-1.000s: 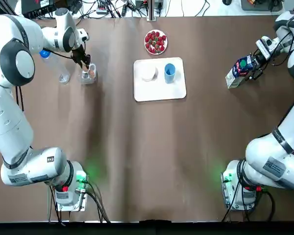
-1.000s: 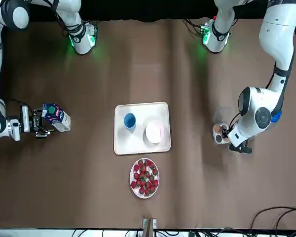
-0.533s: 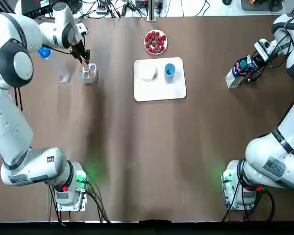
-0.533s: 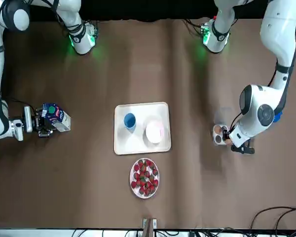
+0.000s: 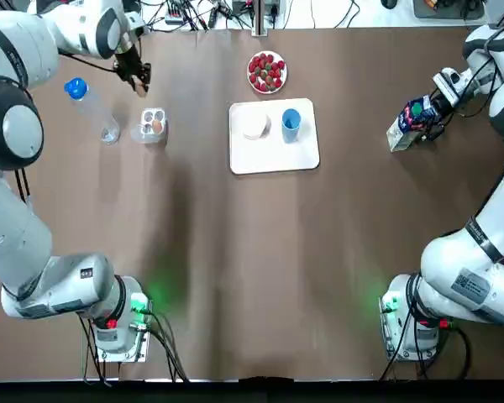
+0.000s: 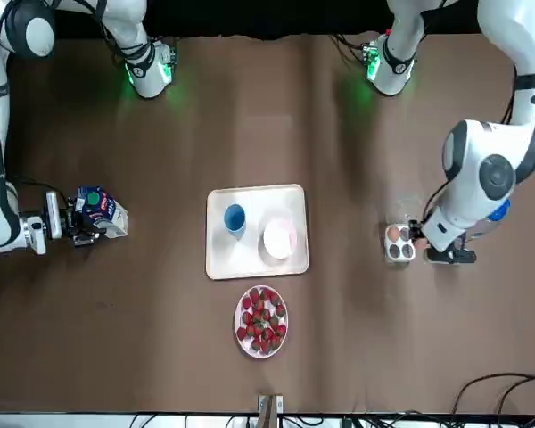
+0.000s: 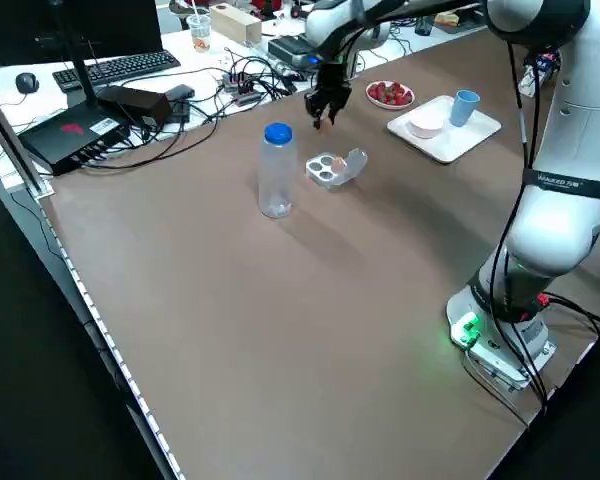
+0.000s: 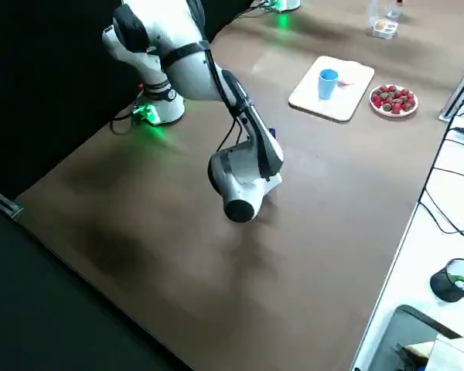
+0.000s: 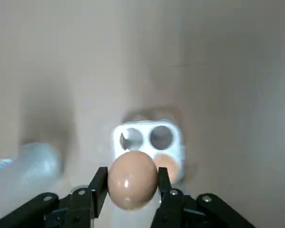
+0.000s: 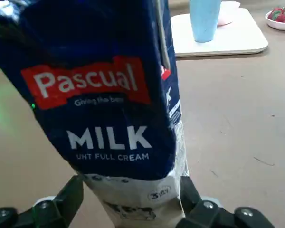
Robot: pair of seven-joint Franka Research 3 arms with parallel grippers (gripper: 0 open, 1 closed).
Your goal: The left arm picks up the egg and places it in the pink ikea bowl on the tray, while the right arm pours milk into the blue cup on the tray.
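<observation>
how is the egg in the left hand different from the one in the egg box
The held egg is gripped aloft in the left hand; the boxed egg sits in the egg box. In the left wrist view the held egg shows whole, the boxed egg partly hidden. Both are brown.

The left gripper (image 5: pixel 139 84) hangs in the top view's upper left, its arm arched high and its fingers pinched on the egg (image 9: pixel 132 179). The right gripper (image 5: pixel 424 112), near the upper right edge, reaches sideways and clamps the milk carton (image 10: pixel 109 104).
</observation>
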